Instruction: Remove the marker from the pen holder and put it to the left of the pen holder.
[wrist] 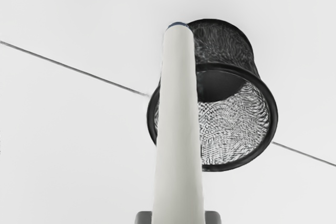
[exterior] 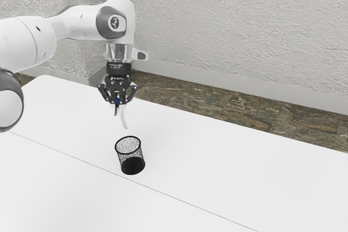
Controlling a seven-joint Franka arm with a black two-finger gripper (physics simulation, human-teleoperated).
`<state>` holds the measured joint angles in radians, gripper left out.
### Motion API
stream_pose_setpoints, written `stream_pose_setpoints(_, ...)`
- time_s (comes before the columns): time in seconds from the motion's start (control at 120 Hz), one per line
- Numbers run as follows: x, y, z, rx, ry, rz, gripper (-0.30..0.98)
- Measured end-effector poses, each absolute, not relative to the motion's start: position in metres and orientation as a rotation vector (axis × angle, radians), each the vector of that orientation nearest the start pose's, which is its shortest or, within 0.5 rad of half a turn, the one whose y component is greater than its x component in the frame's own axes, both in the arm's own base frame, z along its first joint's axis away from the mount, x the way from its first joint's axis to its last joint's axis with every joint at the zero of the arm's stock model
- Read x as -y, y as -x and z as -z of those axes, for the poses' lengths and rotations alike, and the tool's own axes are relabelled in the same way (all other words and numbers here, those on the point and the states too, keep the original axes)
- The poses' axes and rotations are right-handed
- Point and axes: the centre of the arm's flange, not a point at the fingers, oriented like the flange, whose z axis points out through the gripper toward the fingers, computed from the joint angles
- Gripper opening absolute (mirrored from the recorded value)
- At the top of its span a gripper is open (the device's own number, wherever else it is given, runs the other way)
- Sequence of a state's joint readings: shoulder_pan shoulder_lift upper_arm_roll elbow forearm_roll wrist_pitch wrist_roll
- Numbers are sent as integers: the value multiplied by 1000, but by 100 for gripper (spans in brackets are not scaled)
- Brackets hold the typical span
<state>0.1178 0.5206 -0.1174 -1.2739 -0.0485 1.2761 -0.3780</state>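
My gripper (exterior: 118,106) is raised above the table, shut on the marker (exterior: 124,120), whose white body slants down from it. In the wrist view the gripper (wrist: 178,217) has a grey fingertip on each side of the white marker (wrist: 179,124), which ends in a blue tip. Below the marker, the black mesh pen holder (exterior: 131,165) stands upright on the table. The marker is out of the holder and covers part of the rim of the pen holder (wrist: 271,114) in the wrist view.
The white table (exterior: 228,161) has a thin dark seam running across it beside the holder. Behind its far edge lie a brown stone-patterned floor (exterior: 228,107) and a rough pale wall (exterior: 239,31).
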Motion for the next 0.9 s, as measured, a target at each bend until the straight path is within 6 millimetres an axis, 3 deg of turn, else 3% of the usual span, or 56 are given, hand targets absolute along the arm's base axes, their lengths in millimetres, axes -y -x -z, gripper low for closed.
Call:
stream_pose_setpoints(0.1,-59,-661,-373,676,2996,-838,-5)
stream_pose_setpoints(0.258,-95,-671,-344,744,3041,-746,-1)
stream_pose_setpoints(0.467,-102,-654,-302,724,3048,-809,20)
stream_pose_setpoints(0.617,-103,-641,-285,697,3036,-894,5)
stream_pose_setpoints(0.725,-102,-623,-260,675,3005,-1012,-2)
stream_pose_setpoints(0.783,-101,-620,-257,661,3003,-1032,-2)
stream_pose_setpoints(0.833,-99,-622,-264,642,3015,-1011,8)
stream_pose_setpoints(0.867,-99,-626,-286,629,3039,-944,16)
stream_pose_setpoints(0.9,-92,-631,-326,598,3074,-829,23)
